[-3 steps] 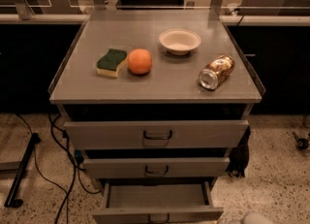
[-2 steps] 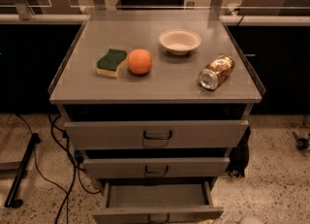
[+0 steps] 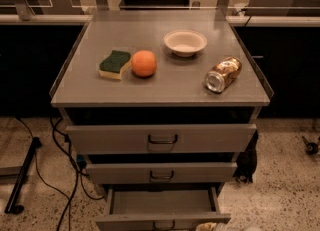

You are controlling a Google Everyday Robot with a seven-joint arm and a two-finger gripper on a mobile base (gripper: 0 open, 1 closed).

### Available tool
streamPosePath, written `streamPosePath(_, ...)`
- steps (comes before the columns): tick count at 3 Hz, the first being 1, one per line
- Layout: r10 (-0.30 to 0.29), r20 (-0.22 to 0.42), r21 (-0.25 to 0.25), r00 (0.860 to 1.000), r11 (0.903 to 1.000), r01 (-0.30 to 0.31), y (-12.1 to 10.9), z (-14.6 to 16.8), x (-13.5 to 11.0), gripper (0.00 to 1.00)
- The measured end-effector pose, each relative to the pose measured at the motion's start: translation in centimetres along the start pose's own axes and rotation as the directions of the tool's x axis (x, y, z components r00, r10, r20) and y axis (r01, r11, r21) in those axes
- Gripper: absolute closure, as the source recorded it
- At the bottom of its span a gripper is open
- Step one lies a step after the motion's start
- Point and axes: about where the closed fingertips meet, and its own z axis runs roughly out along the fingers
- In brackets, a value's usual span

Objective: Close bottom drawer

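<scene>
No readable text or numbers; can (image 3: 223, 74) print illegible. Jaws at lower edge, beside bottom drawer (image 3: 162, 208).

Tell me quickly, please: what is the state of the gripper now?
The gripper: barely in view at the bottom edge, beside the front of the open bottom drawer; whether open or closed cannot be told.

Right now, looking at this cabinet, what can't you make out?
- The gripper: in the camera view, only a pale sliver shows beside the front of the bottom drawer; the lower edge cuts off the rest.
- That drawer's handle: cut by the same edge.
- The middle drawer: its inside is hidden by the top drawer.
</scene>
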Motion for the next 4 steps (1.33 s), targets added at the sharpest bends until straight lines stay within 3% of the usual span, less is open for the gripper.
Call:
streamPosePath(2, -0.013, 0.001, 0.012, 1.0, 0.9998, 0.013, 0.0, 0.4, 0.2, 1.0)
streamPosePath(4, -0.074, 0.032, 0.091, 0.997, 0.9933, 0.07, -1.2, 3.0, 0.0, 1.0)
